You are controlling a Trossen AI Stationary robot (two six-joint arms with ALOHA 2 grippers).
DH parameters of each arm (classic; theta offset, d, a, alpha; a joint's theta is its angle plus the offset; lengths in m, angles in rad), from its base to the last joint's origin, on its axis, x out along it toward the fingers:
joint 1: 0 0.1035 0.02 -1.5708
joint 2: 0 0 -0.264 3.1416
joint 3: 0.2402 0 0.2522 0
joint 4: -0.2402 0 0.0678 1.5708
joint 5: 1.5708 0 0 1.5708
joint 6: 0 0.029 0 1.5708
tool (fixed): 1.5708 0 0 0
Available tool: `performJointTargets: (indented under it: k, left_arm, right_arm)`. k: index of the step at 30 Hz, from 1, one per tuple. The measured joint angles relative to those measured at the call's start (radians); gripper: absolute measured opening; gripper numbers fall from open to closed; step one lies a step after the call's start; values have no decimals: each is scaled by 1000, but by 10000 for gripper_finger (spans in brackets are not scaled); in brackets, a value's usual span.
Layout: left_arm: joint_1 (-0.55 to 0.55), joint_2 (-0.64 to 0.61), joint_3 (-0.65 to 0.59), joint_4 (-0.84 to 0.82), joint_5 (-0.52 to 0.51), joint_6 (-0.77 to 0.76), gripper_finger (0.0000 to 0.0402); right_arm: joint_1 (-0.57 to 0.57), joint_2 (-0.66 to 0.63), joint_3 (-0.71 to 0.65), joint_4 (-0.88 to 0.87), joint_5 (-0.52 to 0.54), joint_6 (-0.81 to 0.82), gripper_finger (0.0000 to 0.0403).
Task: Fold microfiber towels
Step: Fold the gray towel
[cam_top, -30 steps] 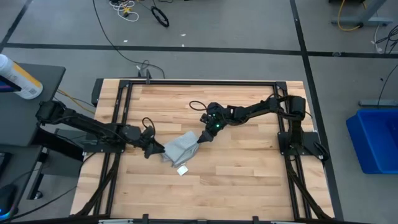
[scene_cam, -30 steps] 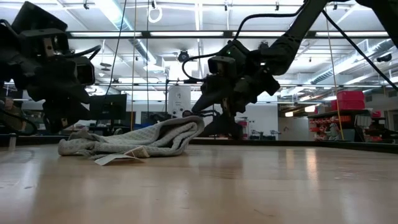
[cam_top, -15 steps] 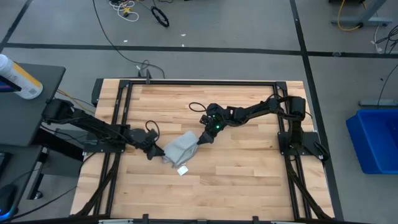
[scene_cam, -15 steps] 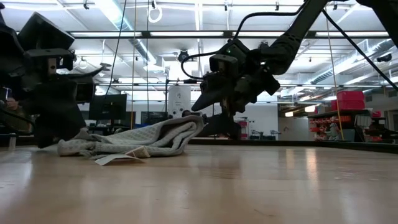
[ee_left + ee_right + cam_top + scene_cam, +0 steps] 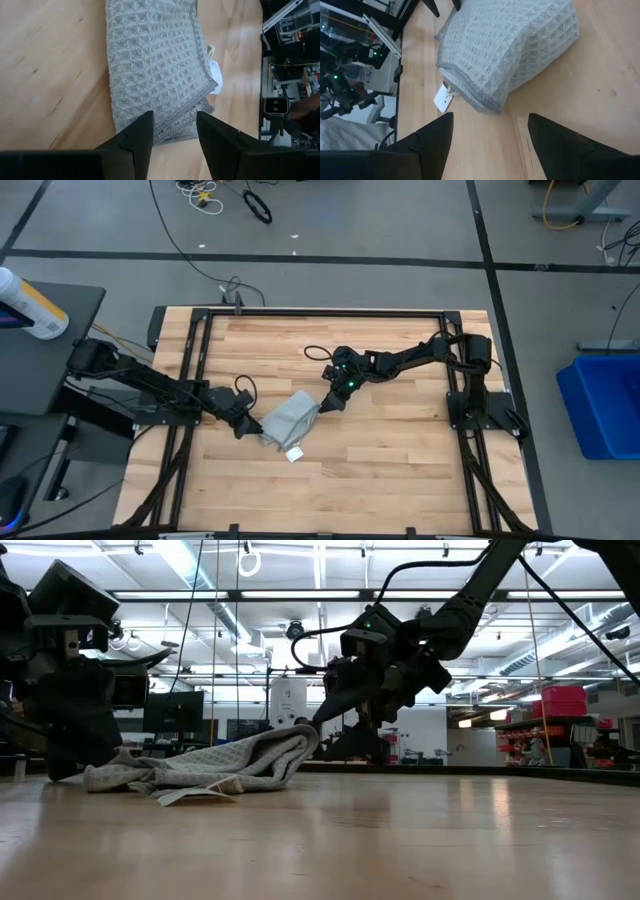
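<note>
Moved since a second ago: your left hand (image 5: 243,426) has come in against the near-left edge of the towel (image 5: 288,420), and the cloth's raised right end has shifted a little left in the low view; your right hand (image 5: 328,404) has barely shifted.

Towel — one light grey cloth, doubled over into a thick bundle near the middle of the desk (image 5: 400,450); small white tag (image 5: 293,453) poking out at its near corner; edges uneven, so you should judge the fold loose, not finished.

Left hand — low at the bundle's left edge, fingers (image 5: 135,142) parted and empty, the hem lying just ahead of the gap; placed, it seems, to pin or take that edge.

Right hand — hanging just above the bundle's far-right end, fingers (image 5: 432,145) spread wide, nothing between them; released, and the cloth rests on its own.

Both hands flank the towel from opposite ends — likely so you can square the fold from two sides.
</note>
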Motion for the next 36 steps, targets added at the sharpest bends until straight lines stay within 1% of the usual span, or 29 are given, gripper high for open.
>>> performJointTargets:
  k: [6,12,17,20,25,27,31,36]
  left_arm:
    - [0,2,12,28,-26,21,158]
    - [1,2,99,29,-25,77,158]
    - [3,44,175,-55,-72,120,158]
    - [22,118,197,-58,-68,143,158]
    - [65,293,249,68,11,177,158]
    - [80,358,287,75,43,200,158]
    - [90,473,375,81,98,246,158]
    - [90,592,460,83,148,278,158]
  right_arm:
    - [1,0,0,23,25,2,277]
    - [-7,0,0,56,26,31,258]
    - [-11,0,0,67,25,61,249]
    - [-12,1,0,69,13,61,254]
    - [-10,66,56,65,-48,72,274]
    - [-3,102,99,50,-72,71,277]
    - [14,167,185,20,-89,69,267]
    - [25,204,266,-47,-109,46,244]
